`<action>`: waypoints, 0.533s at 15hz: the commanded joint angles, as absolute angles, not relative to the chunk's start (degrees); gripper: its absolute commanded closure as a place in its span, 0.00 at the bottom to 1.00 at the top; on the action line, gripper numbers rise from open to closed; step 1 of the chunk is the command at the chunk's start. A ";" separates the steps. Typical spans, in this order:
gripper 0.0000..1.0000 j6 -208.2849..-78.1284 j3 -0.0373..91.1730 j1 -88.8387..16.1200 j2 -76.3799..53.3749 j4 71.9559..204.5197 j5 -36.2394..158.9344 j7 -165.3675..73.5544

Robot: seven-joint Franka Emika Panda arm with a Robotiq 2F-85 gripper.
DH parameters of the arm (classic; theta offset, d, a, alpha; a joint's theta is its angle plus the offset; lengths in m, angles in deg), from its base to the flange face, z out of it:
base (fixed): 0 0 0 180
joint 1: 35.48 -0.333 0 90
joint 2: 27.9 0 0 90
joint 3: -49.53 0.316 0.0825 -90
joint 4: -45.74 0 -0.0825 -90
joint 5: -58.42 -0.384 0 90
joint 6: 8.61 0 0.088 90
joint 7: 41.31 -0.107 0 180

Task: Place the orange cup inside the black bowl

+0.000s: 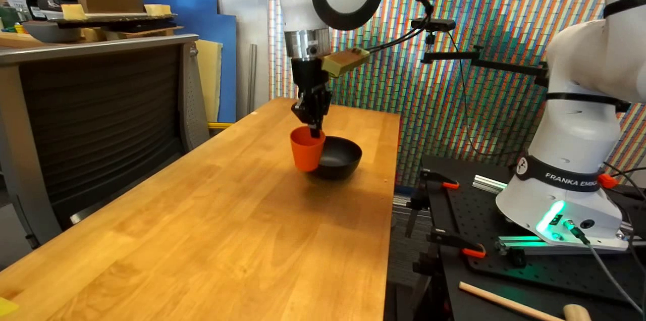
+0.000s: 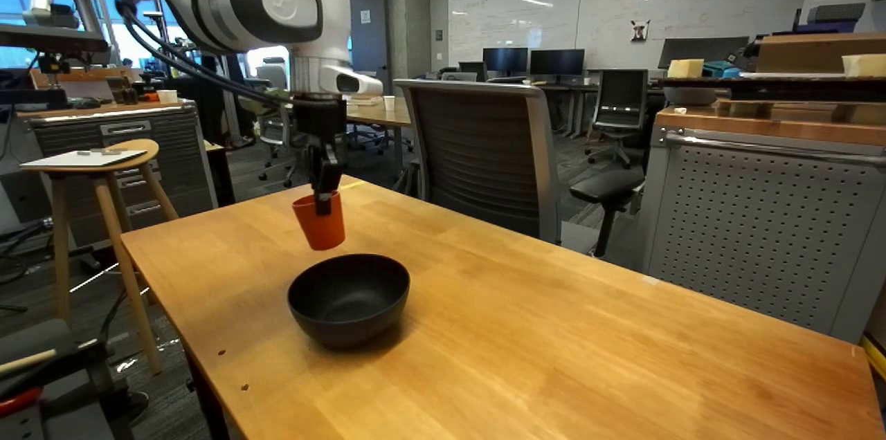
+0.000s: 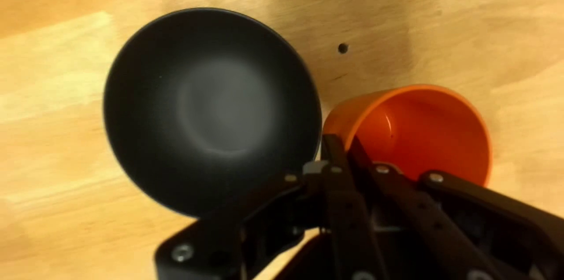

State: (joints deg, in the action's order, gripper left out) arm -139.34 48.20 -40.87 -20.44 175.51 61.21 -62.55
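Note:
The orange cup (image 1: 307,153) hangs from my gripper (image 1: 316,132) a little above the table, and shows in an exterior view (image 2: 322,227) as slightly tilted. In the wrist view, my gripper (image 3: 345,144) is shut on the cup's near rim wall, one finger inside the cup (image 3: 427,134) and one outside. The cup is empty. The black bowl (image 3: 220,108) stands upright and empty on the table, just beside the cup in the wrist view. In both exterior views the bowl (image 1: 341,155) shows close to the cup; the bowl (image 2: 349,305) is in front of and below it in exterior view 2, and behind it in exterior view 1.
The wooden table (image 1: 242,230) carries the bowl. An office chair (image 2: 477,156) stands at the table's long edge. A black mounting bench (image 1: 454,270) with clamps and the robot's base is beyond the opposite edge. A wooden stool (image 2: 111,163) stands off the table's end.

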 commanded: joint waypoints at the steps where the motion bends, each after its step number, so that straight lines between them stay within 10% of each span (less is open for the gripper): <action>1: 0.95 -138.80 46.25 -38.16 -29.69 180.67 64.56 -70.19; 8: 0.95 -141.29 45.45 -32.84 -26.79 182.63 59.18 -66.84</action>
State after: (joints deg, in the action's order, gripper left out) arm -139.14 45.70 -34.07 -28.80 182.16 61.62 -68.58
